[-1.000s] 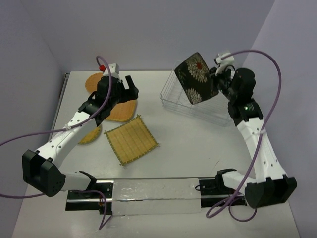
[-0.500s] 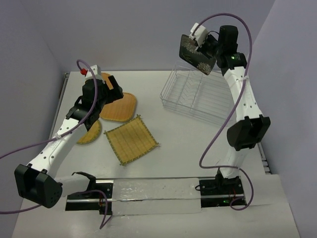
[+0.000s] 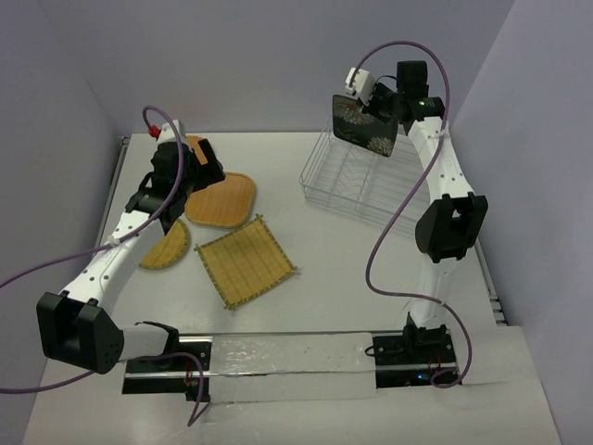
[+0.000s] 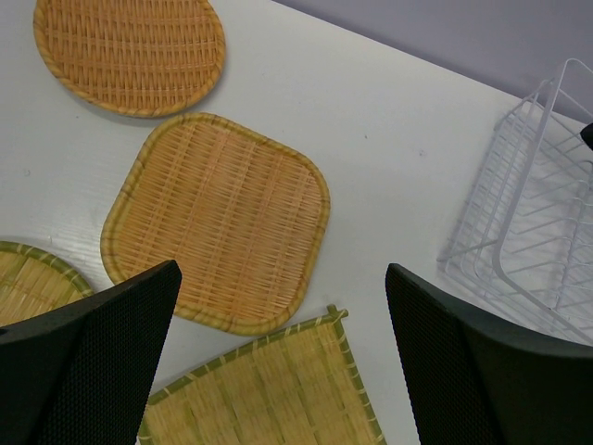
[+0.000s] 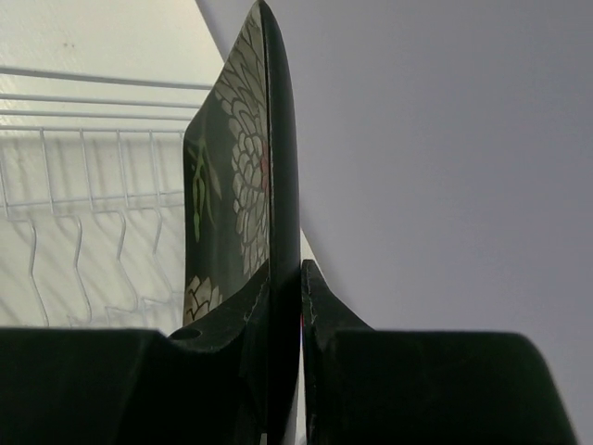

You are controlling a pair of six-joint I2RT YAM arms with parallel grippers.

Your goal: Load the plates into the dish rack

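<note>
the left gripper (image 4: 283, 271) hangs open over the orange rounded square plate (image 4: 218, 222), lying flat; a nudge could skid it against the yellow woven square plate (image 4: 269, 394). the right gripper (image 5: 285, 278) pinches the black flowered plate (image 5: 236, 185) by one edge above the dish rack (image 3: 361, 190), where it could pivot in the grip and drop.

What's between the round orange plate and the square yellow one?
The orange rounded square plate lies between the orange round plate and the yellow woven square plate. The left wrist view shows it best.
</note>
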